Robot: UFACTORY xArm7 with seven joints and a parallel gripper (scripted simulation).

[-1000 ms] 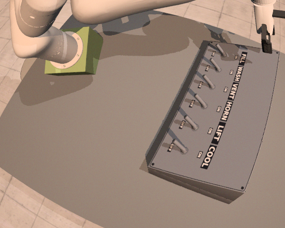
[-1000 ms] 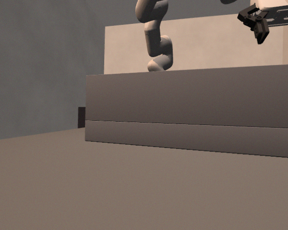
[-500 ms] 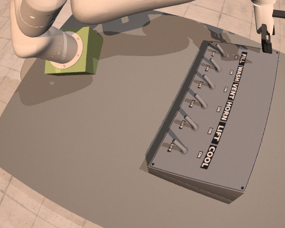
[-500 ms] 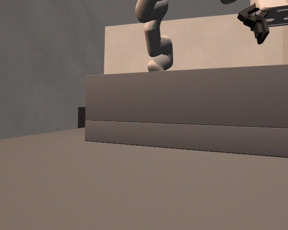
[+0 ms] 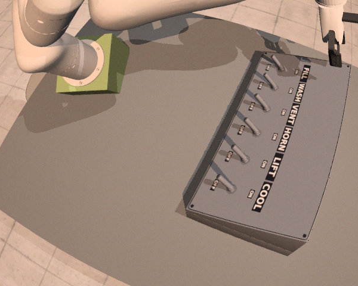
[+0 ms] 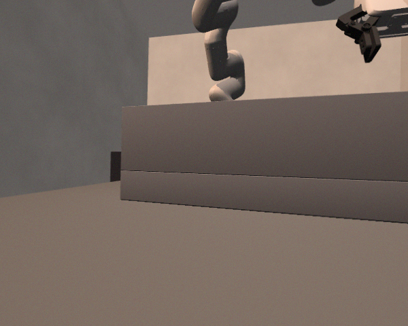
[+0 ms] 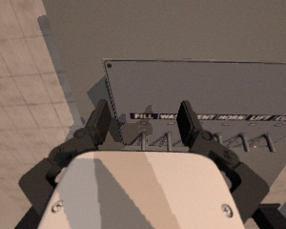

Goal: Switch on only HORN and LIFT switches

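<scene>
Black, two-fingered jaws hang open at two o'clock in the top view; grey, rod-shaped FILL lever [image 5: 277, 62] [image 7: 143, 141], WASH lever [image 5: 270, 81] [image 7: 169, 141] and VENT lever [image 5: 262, 102] precede HORN's.

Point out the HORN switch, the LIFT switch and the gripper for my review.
HORN switch [image 5: 252, 126]: top view, on its lever.
LIFT switch [image 5: 240, 154] [image 7: 244, 142]: top and wrist views, on its lever.
Gripper [image 7: 143, 109]: wrist view, midway between its fingertips.
</scene>
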